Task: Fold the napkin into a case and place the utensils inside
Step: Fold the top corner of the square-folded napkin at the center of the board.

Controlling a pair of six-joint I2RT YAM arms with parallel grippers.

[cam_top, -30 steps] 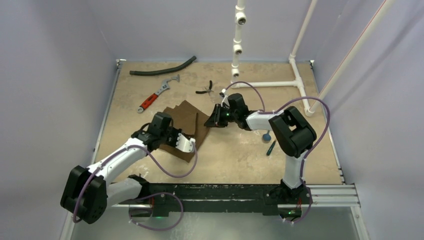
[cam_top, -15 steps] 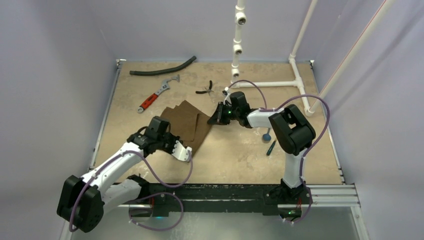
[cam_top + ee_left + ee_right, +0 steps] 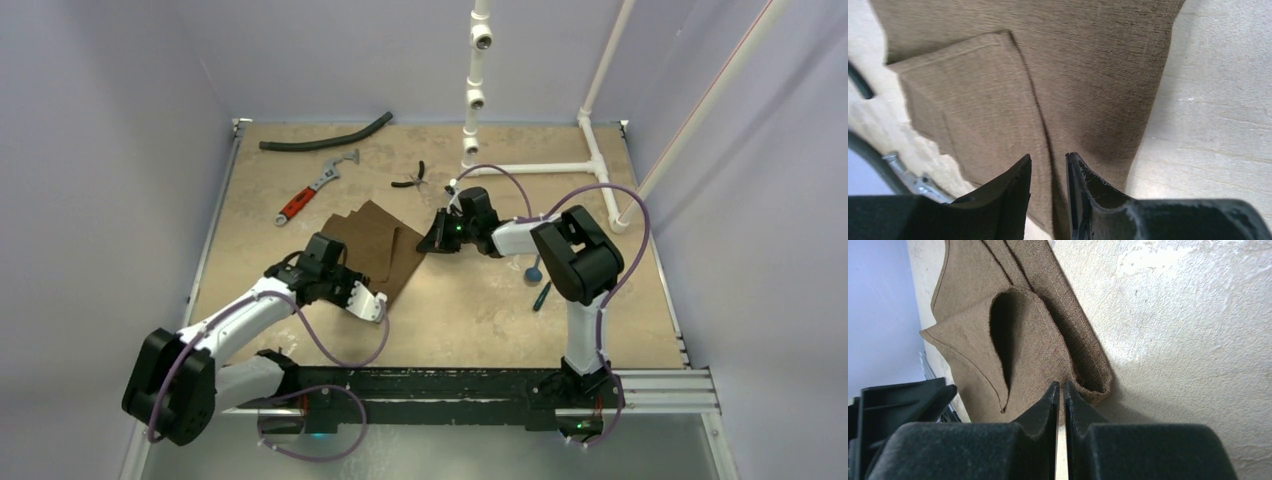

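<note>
Napkin (image 3: 375,245), dark brown and partly folded, lay flat on the worktop (image 3: 470,310) left of centre, its layers overlapping and one hemmed flap showing on top in the left wrist view. At its near corner the left gripper (image 3: 370,305) hung just above the cloth; its fingers stood a narrow gap apart and held nothing, with a fold line of the cloth visible between them. To the right, well apart from the cloth and beside the right arm's upper link, two utensils lay on the bare worktop: a dark thin utensil (image 3: 541,296) nearer, and a blue-bowled spoon (image 3: 533,272) just beyond it. Neither was in or on the cloth. At the napkin's right-hand edge the right gripper (image 3: 435,240) was set low. Its fingers were closed to a sliver on the folded corner, and in the right wrist view a layer of cloth stood up in an open loop just ahead of the tips. Beyond the napkin, a red-handled wrench (image 3: 305,195) lay to the far left, and small black pliers (image 3: 410,180) lay near the centre. A black hose (image 3: 325,135) lay along the far edge, and a white pipe frame (image 3: 530,168) stood at the far right.
</note>
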